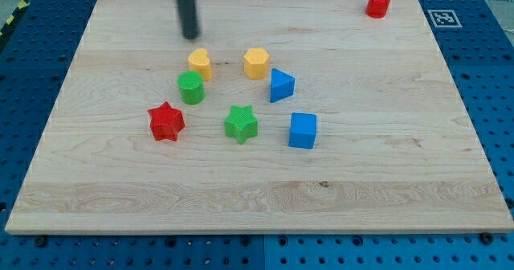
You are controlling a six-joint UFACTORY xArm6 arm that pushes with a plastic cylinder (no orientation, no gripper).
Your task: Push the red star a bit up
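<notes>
The red star (166, 122) lies on the wooden board (257, 198), left of centre. My tip (190, 37) stands near the view's top, well above the red star and a little to its right. The tip is apart from every block; the nearest one is the yellow heart-shaped block (200, 63) just below it. The green cylinder (191, 87) sits between the tip and the red star, up and to the right of the star.
A yellow hexagon (256, 63), a blue triangle (281, 85), a green star (241, 124) and a blue cube (303, 130) cluster at the board's centre. A red cylinder-like block (378, 3) sits at the top right corner.
</notes>
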